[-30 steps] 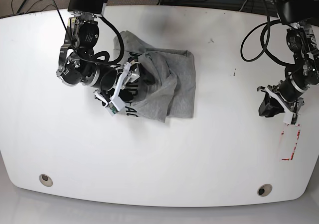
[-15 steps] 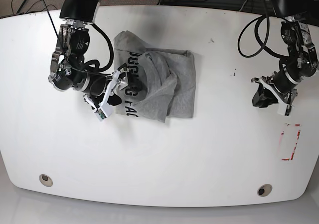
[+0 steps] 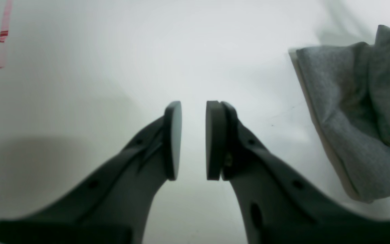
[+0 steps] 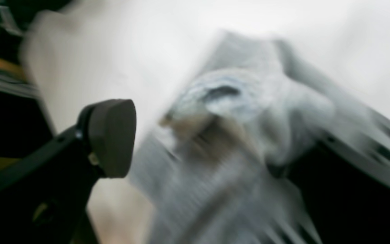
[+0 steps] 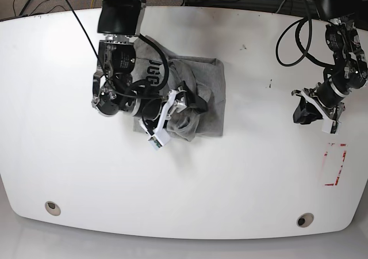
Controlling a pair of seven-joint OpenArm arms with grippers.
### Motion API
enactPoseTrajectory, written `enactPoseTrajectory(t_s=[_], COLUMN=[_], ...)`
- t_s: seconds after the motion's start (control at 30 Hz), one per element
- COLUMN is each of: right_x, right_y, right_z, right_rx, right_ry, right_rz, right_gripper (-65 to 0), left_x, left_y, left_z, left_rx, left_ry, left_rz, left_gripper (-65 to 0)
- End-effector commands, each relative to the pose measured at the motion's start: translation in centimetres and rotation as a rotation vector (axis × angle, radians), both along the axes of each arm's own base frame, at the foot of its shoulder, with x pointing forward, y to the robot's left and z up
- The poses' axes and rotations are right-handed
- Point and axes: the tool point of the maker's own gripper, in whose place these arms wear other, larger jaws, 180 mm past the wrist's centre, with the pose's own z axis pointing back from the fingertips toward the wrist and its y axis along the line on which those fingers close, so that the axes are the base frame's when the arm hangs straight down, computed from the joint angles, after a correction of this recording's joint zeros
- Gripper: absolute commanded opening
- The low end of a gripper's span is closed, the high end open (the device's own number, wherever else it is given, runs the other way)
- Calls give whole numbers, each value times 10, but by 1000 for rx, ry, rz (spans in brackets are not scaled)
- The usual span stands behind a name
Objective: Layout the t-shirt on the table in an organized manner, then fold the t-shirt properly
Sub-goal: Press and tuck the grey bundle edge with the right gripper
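Grey cotton t-shirt [image 5: 192,101] with dark lettering lies bunched in the upper middle of the glossy white table [image 5: 230,178] in the base view; only that view shows the red-outlined rectangle [image 5: 335,166] at lower right whole; the left wrist view shows the left gripper [image 3: 193,139] with pads slightly apart over bare tabletop, holding nothing; the blurred right wrist view shows the right gripper [image 4: 215,142] spread wide around crumpled shirt fabric.
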Motion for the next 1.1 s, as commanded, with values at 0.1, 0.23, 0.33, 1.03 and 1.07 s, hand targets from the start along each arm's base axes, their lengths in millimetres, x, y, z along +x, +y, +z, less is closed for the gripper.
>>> enactPoseTrajectory(t_s=[0.1, 0.23, 0.33, 1.03, 1.07], right_x=[18, 19, 24, -11, -17], right_y=[27, 38, 43, -27, -30], right_z=[32, 41, 50, 6, 1], right_rx=[98, 88, 81, -123, -131], right_ry=[-63, -93, -119, -71, -60], right_rz=[11, 52, 73, 48, 49], right_gripper=[-113, -113, -113, -113, -113], left_x=[9, 9, 10, 11, 11], left_y=[4, 3, 3, 2, 2], left_z=[19, 19, 19, 17, 17], left_rx=[5, 3, 1, -2, -2], left_ry=[-62, -62, -63, -59, -59], left_rz=[-4, -4, -4, -5, -5], left_gripper=[-529, -529, -529, -529, -529])
